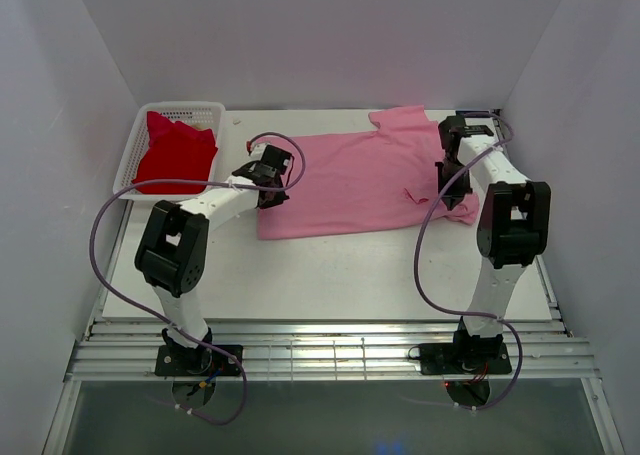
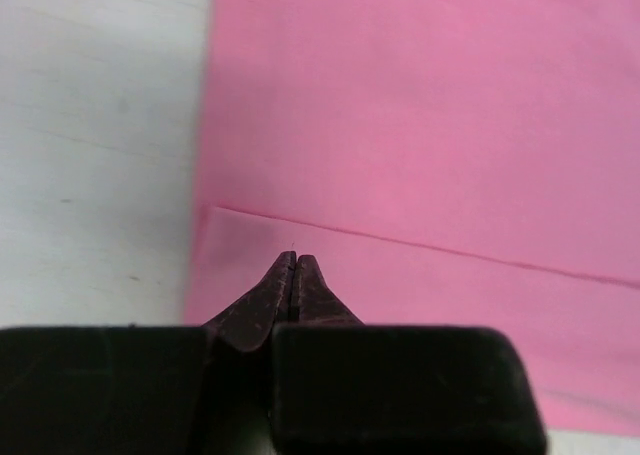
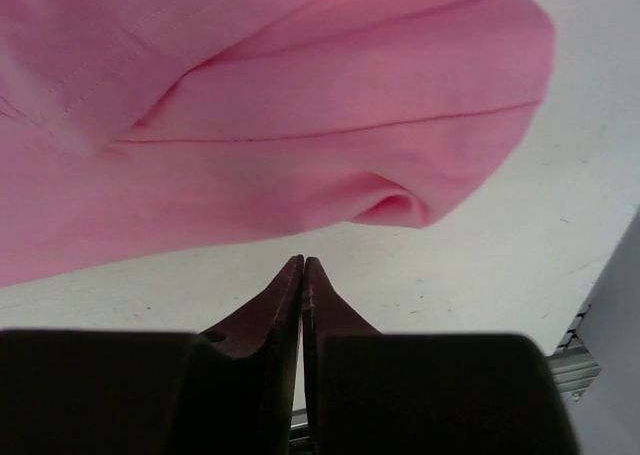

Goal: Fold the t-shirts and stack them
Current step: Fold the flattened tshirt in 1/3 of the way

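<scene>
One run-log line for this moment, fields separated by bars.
left gripper: shut, tips at pink t-shirt hem | right gripper: shut, empty, over table | red t-shirt: in basket | stack: none yet

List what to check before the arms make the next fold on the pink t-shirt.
1. Left gripper shut at the pink t-shirt's hem: ok.
2. Cloth actually pinched there: cannot tell.
3. Right gripper holding cloth: not ok; shut over bare table, short of the sleeve.
4. Sleeve lying flat: not ok, its edge is curled up.
5. Red t-shirt out of the way in the basket: ok.
</scene>
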### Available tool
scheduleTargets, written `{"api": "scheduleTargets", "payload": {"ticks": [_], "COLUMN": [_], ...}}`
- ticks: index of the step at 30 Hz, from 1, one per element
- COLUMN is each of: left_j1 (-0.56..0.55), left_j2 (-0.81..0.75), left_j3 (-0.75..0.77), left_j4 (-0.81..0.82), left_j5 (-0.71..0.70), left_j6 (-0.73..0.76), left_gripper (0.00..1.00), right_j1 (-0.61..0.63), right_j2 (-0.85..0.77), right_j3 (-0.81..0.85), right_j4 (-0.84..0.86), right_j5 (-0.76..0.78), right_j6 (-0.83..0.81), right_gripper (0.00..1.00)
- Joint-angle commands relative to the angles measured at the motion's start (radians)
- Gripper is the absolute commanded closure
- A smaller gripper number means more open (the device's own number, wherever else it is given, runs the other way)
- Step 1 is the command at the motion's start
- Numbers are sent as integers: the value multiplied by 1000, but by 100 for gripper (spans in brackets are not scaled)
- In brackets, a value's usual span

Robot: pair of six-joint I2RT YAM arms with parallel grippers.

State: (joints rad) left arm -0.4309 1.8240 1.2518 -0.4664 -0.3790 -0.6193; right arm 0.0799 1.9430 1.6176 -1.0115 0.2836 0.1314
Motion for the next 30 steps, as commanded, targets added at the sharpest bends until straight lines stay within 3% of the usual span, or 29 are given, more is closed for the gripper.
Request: {"api": "scheduleTargets", "payload": {"ticks": [1, 3, 15, 30], "left_j1": [-49, -52, -52, 109], "left_j2": [15, 37, 73, 32], "left_j3": [38, 28, -72, -229], "left_j4": [14, 15, -11, -5], "left_j5": [57, 71, 45, 15], "left_j6": [-37, -69, -97, -85], "left_gripper": [96, 100, 100, 100], "right_j1": [1, 1, 1, -5], "right_j2": [66, 77, 145, 224], "right_j3": [4, -21, -50, 16], "right_j4": [-1, 4, -6, 25], "right_j5": [-150, -165, -208, 25], "right_j6": [8, 10, -12, 13], "right_gripper": [92, 92, 92, 92]}}
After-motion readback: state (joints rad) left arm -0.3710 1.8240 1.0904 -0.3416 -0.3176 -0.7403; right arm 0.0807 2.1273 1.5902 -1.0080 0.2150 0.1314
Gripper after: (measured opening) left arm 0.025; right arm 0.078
